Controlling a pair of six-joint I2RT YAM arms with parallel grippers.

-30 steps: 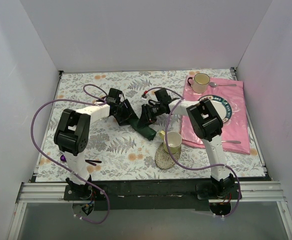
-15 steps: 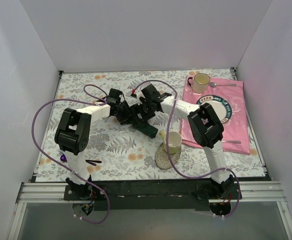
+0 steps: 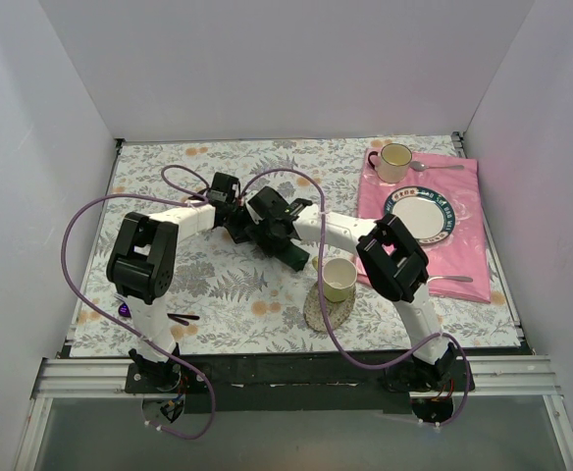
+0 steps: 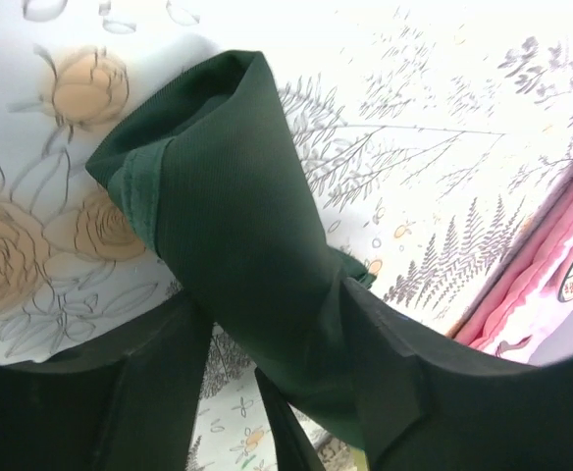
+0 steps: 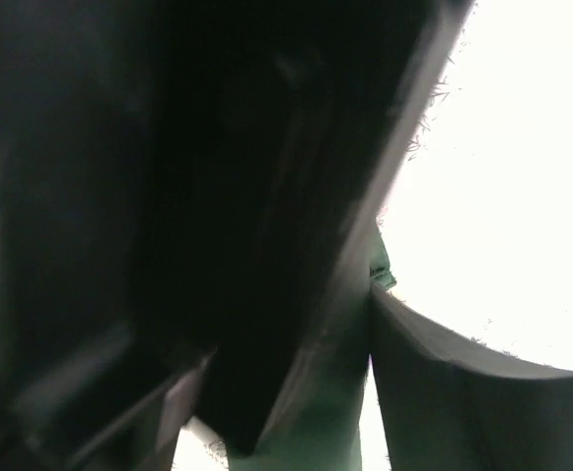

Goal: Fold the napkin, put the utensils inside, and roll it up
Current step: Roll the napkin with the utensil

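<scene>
jaws of the left gripper [image 4: 277,339] were clamped on a bunched fold of the napkin [image 4: 233,206], near the middle of the table [image 3: 159,177]. i couldn't tell how the right gripper [image 3: 268,222] stood. crowded this close, they might collide, or a tug might undo the fold.

The napkin [image 4: 237,226] runs out from between the left fingers [image 4: 139,402] over the tabletop [image 4: 443,88], with the right fingers [image 5: 463,402] just beside them on their right, at the same napkin. Right of both pairs of fingers and nearer the tabletop's near edge, a cup [image 3: 338,279] stands on a mat [image 3: 318,312] just past the napkin's free end. Farther right lies a larger cloth [image 3: 463,245] carrying a plate [image 3: 429,211] at its middle, a mug [image 3: 394,160] and spoon [image 3: 442,166] along its far edge and a fork [image 3: 455,279] along its near edge; a utensil [image 3: 183,317] lies well behind the left fingers, toward the near edge.
</scene>
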